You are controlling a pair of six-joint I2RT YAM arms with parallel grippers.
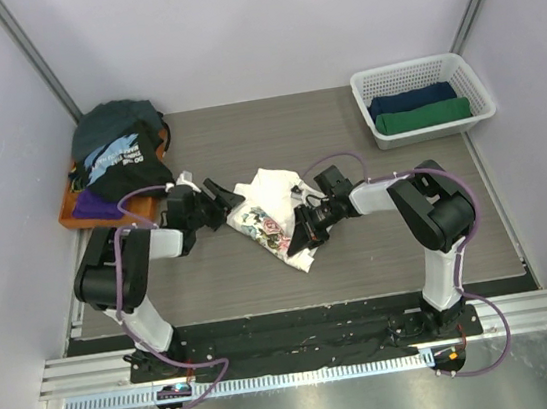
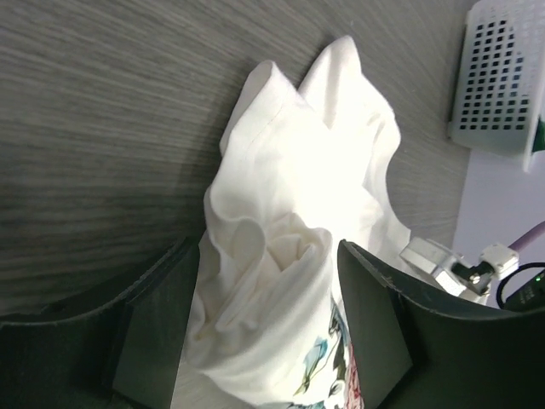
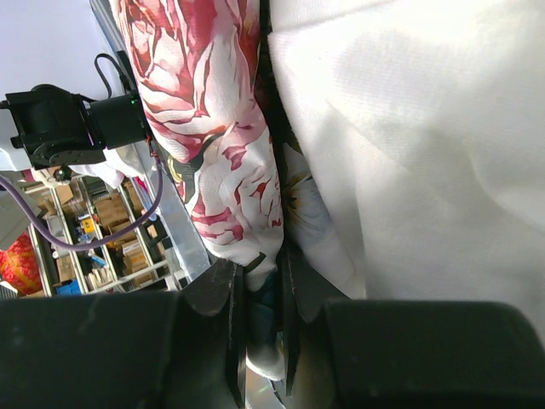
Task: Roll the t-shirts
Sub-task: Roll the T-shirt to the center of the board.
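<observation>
- Two shirts look finished to me: a dark blue roll of cloth [image 1: 411, 100] and a green roll of cloth [image 1: 425, 116] lie side by side in the white plastic lattice basket [image 1: 407, 68] at the far right corner.
- Three more wait in a loose heap on the orange-brown tray [image 1: 71, 213] at the far left: a dark teal t-shirt [image 1: 119, 117] on top at the back, a black t-shirt with pale-blue lettering [image 1: 127, 163] in front of it, and a purple t-shirt [image 1: 94, 203] poking out at the near edge.
- The one in hand is the cream-white cotton t-shirt with a red floral print [image 1: 273, 215], lying between my two arms in the middle of the grey wood-grain table [image 1: 361, 253].
- I judge this shirt only part-way done. It is bunched and crumpled, not a tidy roll, with peaks of cloth standing up at the far end and the printed side turned towards me.
- My right gripper [image 3: 258, 281] is pinched down narrow on a fold of that shirt at its near right edge, cloth caught between the fingers.
- My left gripper [image 2: 268, 256] stands wide, its fingers either side of the shirt's rumpled end. I cannot tell whether they touch the cloth.
- By my count, this roll and the three in the heap are left to do.
</observation>
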